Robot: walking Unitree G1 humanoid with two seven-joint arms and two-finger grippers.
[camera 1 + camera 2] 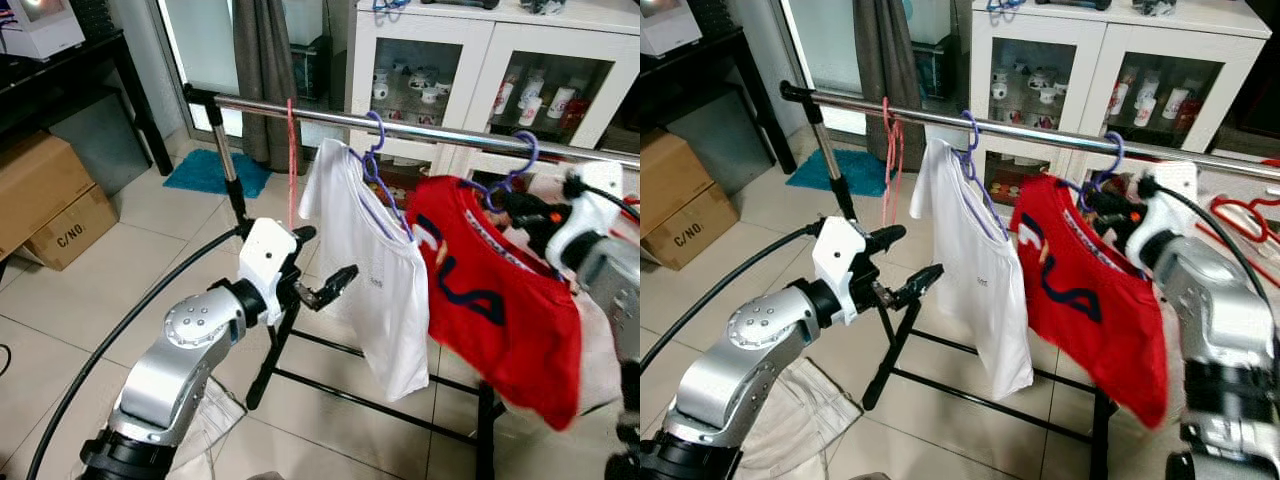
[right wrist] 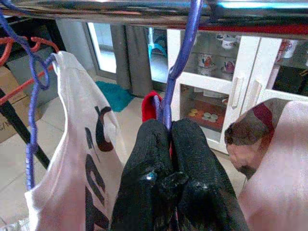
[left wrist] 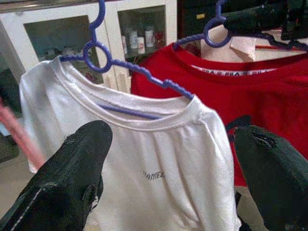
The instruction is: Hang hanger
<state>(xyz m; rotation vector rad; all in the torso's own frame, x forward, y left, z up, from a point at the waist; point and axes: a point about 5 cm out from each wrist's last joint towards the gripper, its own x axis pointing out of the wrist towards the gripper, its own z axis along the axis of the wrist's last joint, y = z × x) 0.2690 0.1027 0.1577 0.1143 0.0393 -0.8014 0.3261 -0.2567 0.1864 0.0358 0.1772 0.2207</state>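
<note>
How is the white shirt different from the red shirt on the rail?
The white shirt's front is nearly plain, with tiny chest print; the red shirt has large dark lettering. The white shirt's hanger hangs free, while the right gripper pinches the red shirt's hanger. Both hang on purple hangers from the rail.

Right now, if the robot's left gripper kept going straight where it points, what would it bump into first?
Most likely the white shirt on its purple hanger; the open left gripper points straight at it.
</note>
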